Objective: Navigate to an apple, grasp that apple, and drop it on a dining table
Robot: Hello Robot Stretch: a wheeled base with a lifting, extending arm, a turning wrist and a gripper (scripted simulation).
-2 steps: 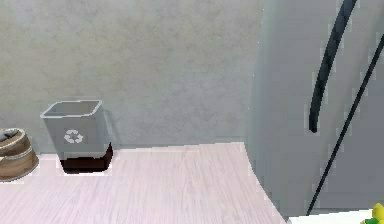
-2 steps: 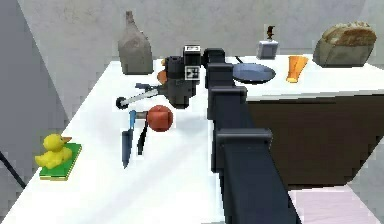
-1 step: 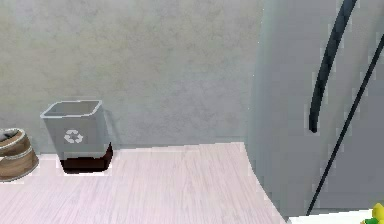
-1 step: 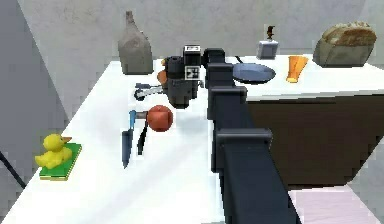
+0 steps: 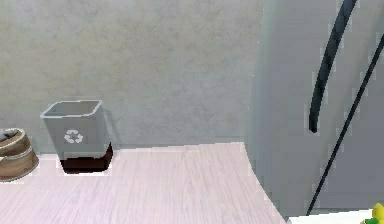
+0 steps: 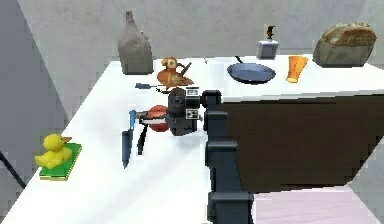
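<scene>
The gripper [image 6: 148,125] is set at a small red thing [image 6: 160,117], judged the apple, left of centre on the white counter [image 6: 100,100], for grasping. Whether its claw is apart, together or holding anything cannot be told.

- Bin [image 5: 74,130]: a white recycling sign, three arrows chasing round in a triangle, on its front wall.
- Arm [image 6: 222,150]: two small white squares [image 6: 193,93] with black marks at its far end; the marks make no letter or number that can be read.
- No words or numbers can be read elsewhere.
</scene>
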